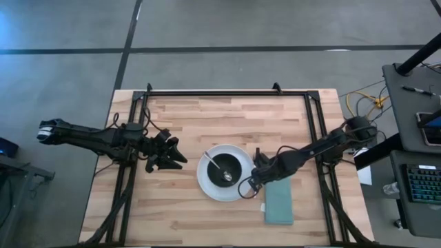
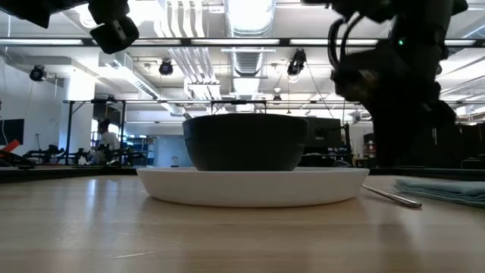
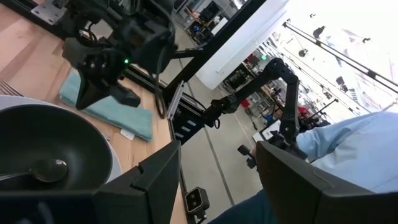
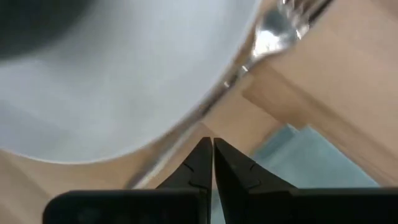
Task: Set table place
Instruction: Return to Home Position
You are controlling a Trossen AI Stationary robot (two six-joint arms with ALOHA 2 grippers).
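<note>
A round white plate sits mid-table with a black bowl on it. A silver spoon lies in the bowl. A silver fork lies on the table along the plate's right rim, its handle flat on the wood. A folded teal napkin lies to the right of it. My right gripper is shut, low between the plate's right rim and the napkin, over the fork's handle. My left gripper is open and empty, left of the plate. My right gripper's shut fingertips point down at the fork's handle, beside the plate's rim. I cannot tell whether they touch it. The fork lies flat on the table.
The black metal frame runs along the table's far edge and down both sides. Bare wood lies at the near left and the far middle. A person's light-blue sleeve shows beyond the table's right side in the left wrist view.
</note>
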